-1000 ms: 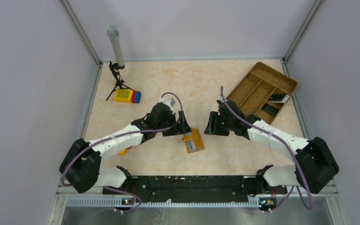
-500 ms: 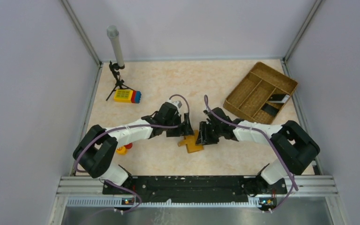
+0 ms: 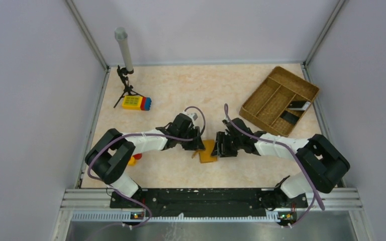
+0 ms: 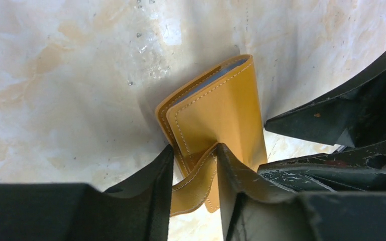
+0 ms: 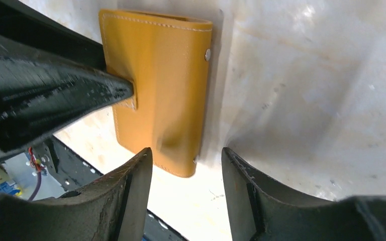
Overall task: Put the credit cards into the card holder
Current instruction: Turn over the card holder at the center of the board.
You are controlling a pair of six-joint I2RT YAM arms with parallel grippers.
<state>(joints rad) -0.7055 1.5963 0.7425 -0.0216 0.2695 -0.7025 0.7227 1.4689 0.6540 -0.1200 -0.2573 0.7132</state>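
Currently the card holder point(image 4: 218, 115) is on the table point(image 3: 181, 90), with the left gripper point(image 4: 195, 160) closing on its strap; the right gripper point(image 5: 186, 155) is partly open beside it. The strap may be lost if tugged.

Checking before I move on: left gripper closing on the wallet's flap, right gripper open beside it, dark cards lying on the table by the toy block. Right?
One thing is off: the dark cards lie in the tray at the far right, not by the block; the top view shows it. The rest holds: the left gripper is closing on the wallet's flap, and the right gripper is open beside it.
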